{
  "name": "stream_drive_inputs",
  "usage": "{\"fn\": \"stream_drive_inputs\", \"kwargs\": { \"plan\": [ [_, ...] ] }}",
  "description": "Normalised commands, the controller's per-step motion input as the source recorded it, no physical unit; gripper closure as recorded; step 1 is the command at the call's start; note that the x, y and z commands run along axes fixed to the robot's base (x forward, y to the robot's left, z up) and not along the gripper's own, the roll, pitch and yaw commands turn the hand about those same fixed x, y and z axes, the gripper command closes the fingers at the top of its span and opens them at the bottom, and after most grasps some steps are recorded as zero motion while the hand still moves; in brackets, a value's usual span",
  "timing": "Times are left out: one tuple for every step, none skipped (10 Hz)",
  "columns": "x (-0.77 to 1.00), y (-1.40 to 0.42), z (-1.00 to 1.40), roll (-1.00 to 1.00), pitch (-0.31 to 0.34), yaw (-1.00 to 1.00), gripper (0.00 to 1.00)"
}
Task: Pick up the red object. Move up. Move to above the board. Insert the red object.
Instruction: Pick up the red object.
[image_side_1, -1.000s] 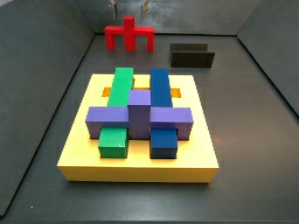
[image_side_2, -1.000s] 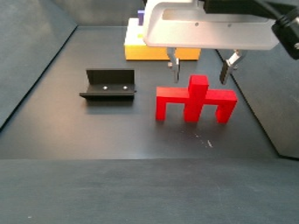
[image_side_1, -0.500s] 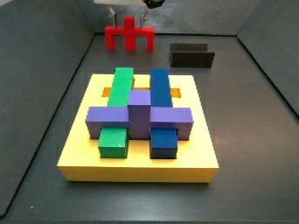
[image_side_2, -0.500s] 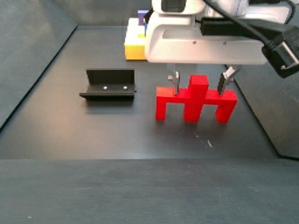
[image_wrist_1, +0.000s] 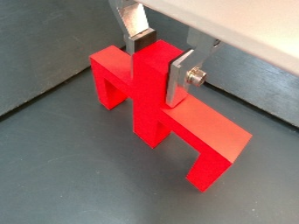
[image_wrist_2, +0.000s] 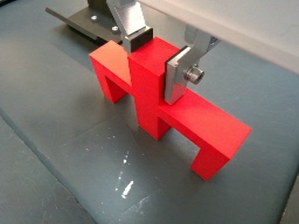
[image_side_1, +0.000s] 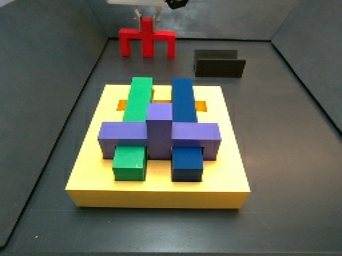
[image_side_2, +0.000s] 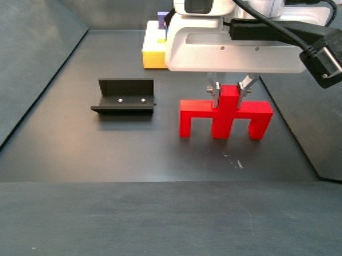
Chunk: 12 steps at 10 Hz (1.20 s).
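The red object (image_wrist_1: 201, 133) stands on the dark floor with its three legs down and its stub up; it also shows in the other wrist view (image_wrist_2: 205, 131) and in both side views (image_side_1: 148, 41) (image_side_2: 225, 120). My gripper (image_wrist_1: 158, 66) is down over it, the two silver fingers pressed on opposite sides of the stub, as the other wrist view (image_wrist_2: 156, 63) also shows. In a side view the gripper (image_side_2: 229, 88) hangs straight above the piece. The yellow board (image_side_1: 160, 186) with green, blue and purple blocks lies apart from it.
The dark fixture (image_side_1: 221, 64) stands on the floor beside the red object, also in view in a side view (image_side_2: 124, 97) and a wrist view (image_wrist_2: 87, 19). Grey walls enclose the floor. A corner of the board (image_side_2: 166, 59) shows behind the gripper.
The gripper has come down over the red object's stub and its fingers have closed in from either side onto it. The red object has not moved.
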Motion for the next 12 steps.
{"fn": "stream_drive_inputs", "kwargs": {
  "plan": [
    [0.0, 0.0, 0.0, 0.0, 0.0, 0.0, 1.0],
    [0.0, 0.0, 0.0, 0.0, 0.0, 0.0, 1.0],
    [0.0, 0.0, 0.0, 0.0, 0.0, 0.0, 1.0],
    [0.0, 0.0, 0.0, 0.0, 0.0, 0.0, 1.0],
    [0.0, 0.0, 0.0, 0.0, 0.0, 0.0, 1.0],
    [0.0, 0.0, 0.0, 0.0, 0.0, 0.0, 1.0],
    [0.0, 0.0, 0.0, 0.0, 0.0, 0.0, 1.0],
    [0.0, 0.0, 0.0, 0.0, 0.0, 0.0, 1.0],
    [0.0, 0.0, 0.0, 0.0, 0.0, 0.0, 1.0],
    [0.0, 0.0, 0.0, 0.0, 0.0, 0.0, 1.0],
    [0.0, 0.0, 0.0, 0.0, 0.0, 0.0, 1.0],
    [0.0, 0.0, 0.0, 0.0, 0.0, 0.0, 1.0]
  ]
}}
